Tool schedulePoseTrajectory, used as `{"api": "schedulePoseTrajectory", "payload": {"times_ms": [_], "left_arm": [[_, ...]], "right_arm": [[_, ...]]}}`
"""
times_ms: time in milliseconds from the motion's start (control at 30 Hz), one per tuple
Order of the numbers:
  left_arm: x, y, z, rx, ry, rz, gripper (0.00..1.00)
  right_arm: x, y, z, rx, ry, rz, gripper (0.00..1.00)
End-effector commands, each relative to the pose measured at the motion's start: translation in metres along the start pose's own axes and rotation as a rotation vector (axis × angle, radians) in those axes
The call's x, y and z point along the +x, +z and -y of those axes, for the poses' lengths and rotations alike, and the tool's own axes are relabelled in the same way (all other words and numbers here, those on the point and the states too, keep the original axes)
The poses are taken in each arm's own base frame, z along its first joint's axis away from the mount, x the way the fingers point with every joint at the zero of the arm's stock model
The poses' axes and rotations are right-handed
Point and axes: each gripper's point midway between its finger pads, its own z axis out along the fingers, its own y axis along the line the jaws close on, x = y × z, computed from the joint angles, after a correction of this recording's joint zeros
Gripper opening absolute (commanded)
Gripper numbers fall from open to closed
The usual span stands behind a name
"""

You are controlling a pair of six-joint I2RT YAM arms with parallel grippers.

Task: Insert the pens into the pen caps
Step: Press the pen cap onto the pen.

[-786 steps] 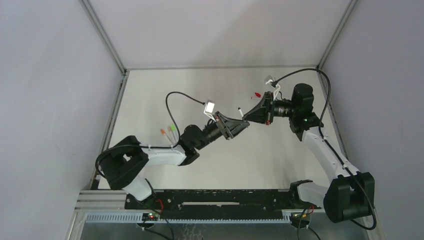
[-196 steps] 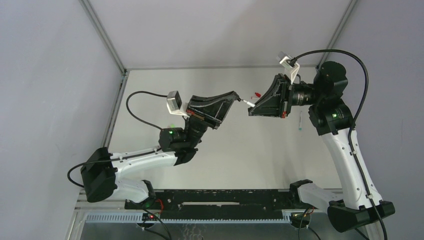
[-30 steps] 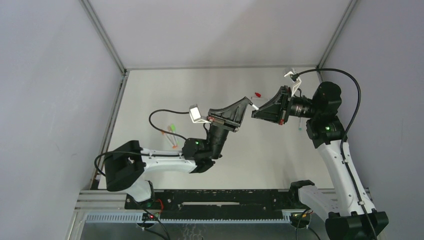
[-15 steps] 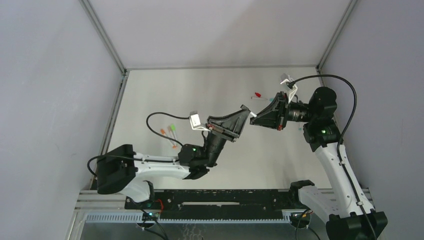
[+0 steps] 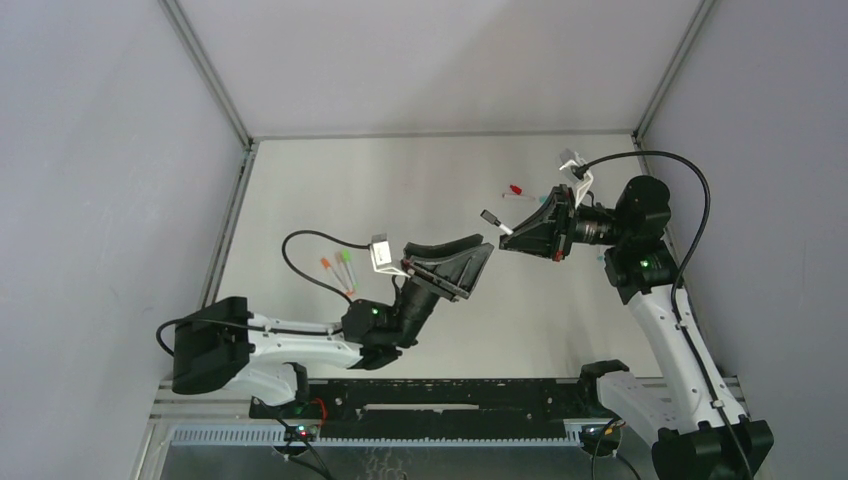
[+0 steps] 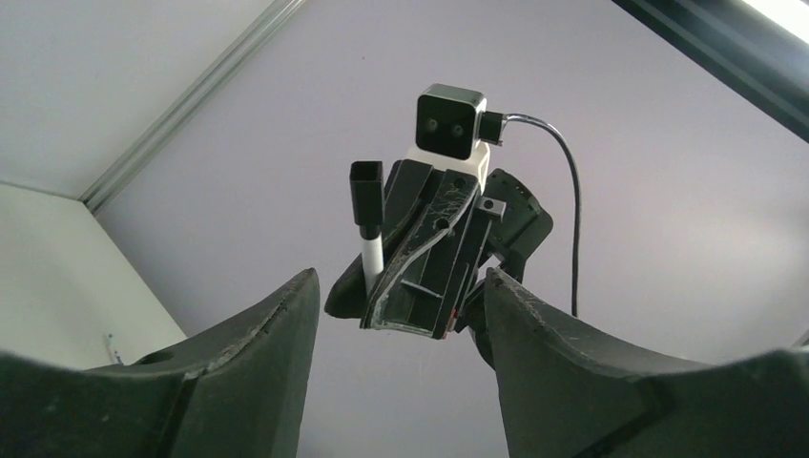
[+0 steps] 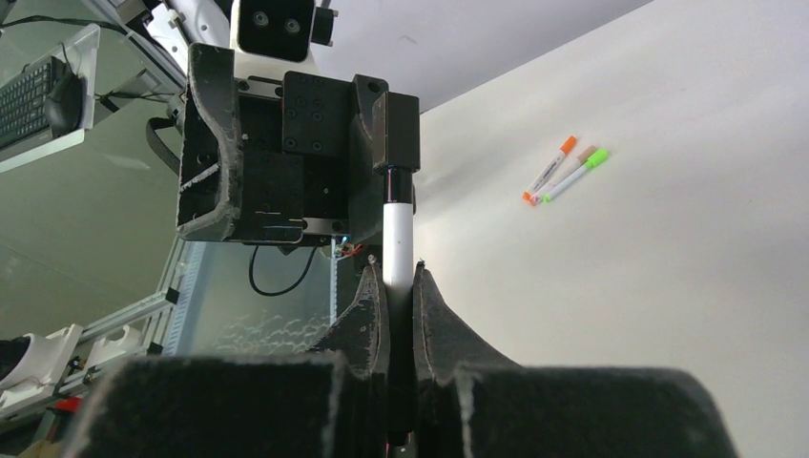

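My right gripper (image 5: 506,241) is shut on a white pen (image 5: 501,228) and holds it in the air over the middle of the table. A black cap (image 5: 490,217) sits on the pen's free end. In the right wrist view the pen (image 7: 397,229) rises from between my fingers, with the cap (image 7: 402,134) at its top. My left gripper (image 5: 477,270) is open and empty, a short way below and left of the cap. In the left wrist view my jaws stand wide apart (image 6: 396,286), and beyond them I see the capped pen (image 6: 373,256) in the right gripper.
Three capped pens, orange, grey and green, lie together on the left of the table (image 5: 336,267) and also show in the right wrist view (image 7: 563,170). A small red piece (image 5: 515,189) lies at the back right. Grey walls enclose the table on three sides.
Half a second ago my left gripper met the pen tip. It has since let go and drawn back down and left, now open. The black cap stays on the pen.
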Motion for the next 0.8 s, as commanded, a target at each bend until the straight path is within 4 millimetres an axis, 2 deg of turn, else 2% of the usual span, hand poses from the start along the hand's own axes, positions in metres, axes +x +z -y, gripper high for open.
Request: {"api": "schedulePoseTrajectory", "payload": {"times_ms": [0,167,333,767], "left_arm": [[-0.007,-0.001,-0.004,-0.012,0.021,0.010,0.68],[-0.002,0.007,-0.002,-0.002,0.034,-0.001,0.63],[0.003,0.016,-0.003,0.008,0.026,-0.009,0.50],[0.011,0.032,0.002,0.038,0.013,-0.033,0.44]], "right_arm": [[-0.002,0.001,-0.006,-0.033,-0.071,0.001,0.00],[0.000,0.001,-0.006,-0.037,-0.067,-0.002,0.00],[0.001,0.002,-0.007,-0.042,-0.066,-0.005,0.00],[0.002,0.003,-0.006,-0.045,-0.059,-0.007,0.00]]}}
